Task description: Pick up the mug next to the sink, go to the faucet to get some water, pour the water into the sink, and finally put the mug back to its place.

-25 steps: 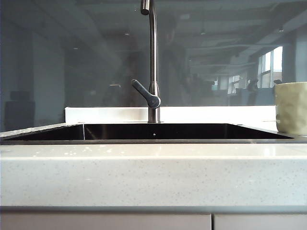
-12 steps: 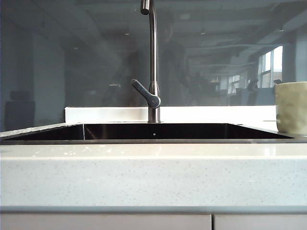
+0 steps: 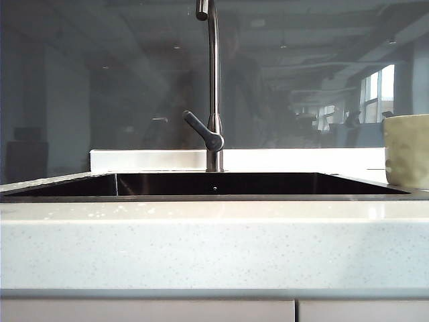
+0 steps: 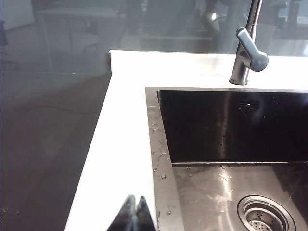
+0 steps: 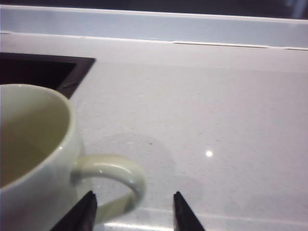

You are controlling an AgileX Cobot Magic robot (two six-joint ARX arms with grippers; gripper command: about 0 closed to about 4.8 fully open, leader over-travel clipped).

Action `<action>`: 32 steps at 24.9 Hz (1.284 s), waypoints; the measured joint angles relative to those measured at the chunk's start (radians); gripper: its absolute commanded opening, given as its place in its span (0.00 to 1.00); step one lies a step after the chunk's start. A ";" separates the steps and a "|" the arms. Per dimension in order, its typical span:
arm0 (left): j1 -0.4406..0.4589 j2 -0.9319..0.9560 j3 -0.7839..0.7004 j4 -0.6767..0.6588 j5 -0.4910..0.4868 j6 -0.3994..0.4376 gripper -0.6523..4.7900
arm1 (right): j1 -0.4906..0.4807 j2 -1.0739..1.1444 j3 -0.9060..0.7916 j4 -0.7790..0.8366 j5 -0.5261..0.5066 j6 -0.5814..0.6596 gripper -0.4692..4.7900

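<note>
A dark grey-blue glossy glass wall panel (image 3: 100,80) fills the upper half of the exterior frame and mirrors a long room, with bright rectangular windows (image 3: 379,94) reflected at the right edge and faint ceiling lines in the upper right. Below it, a thin white ledge (image 3: 147,159) runs across the middle, and the light speckled stone countertop (image 3: 214,248) covers the lower half. At the very bottom, pale flat cabinet fronts (image 3: 147,311) appear, divided by a thin vertical gap.
</note>
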 measured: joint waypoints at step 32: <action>0.000 0.000 0.000 0.000 0.000 0.000 0.11 | 0.001 0.315 0.015 0.362 -0.055 0.004 0.47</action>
